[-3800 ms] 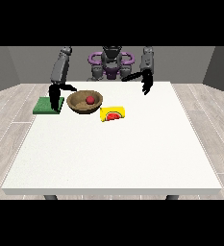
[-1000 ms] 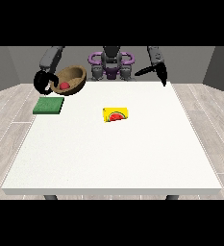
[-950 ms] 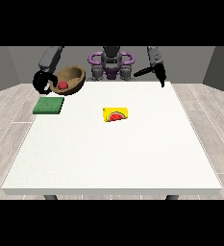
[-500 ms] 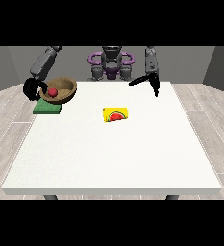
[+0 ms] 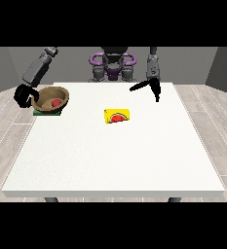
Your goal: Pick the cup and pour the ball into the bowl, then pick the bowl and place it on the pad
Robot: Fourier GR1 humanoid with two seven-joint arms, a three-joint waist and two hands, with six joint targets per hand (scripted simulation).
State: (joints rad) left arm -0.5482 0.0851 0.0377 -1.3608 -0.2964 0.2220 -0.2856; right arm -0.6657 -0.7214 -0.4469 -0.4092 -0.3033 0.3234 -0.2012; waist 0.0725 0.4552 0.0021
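A large white table point(image 5: 115, 146) stood on a pale plank floor between grey walls, the robot small at its far edge.

Curled black fingers of the hand at the view's left point(image 5: 24, 95) gripped the rim of the brown wooden bowl point(image 5: 50, 99), which tilted slightly and carried the red ball point(image 5: 55, 102) inside; the bowl sat low over the green pad point(image 5: 47, 112) at the table's left edge, whether touching it could not be told. The hand at the view's right point(image 5: 151, 87) hung apart over the far side, fingers straight and spread, holding nothing. A yellow cup point(image 5: 117, 116) lay on its side near the table's middle. Half a second earlier the bowl was higher and further right; it had come down towards the pad.
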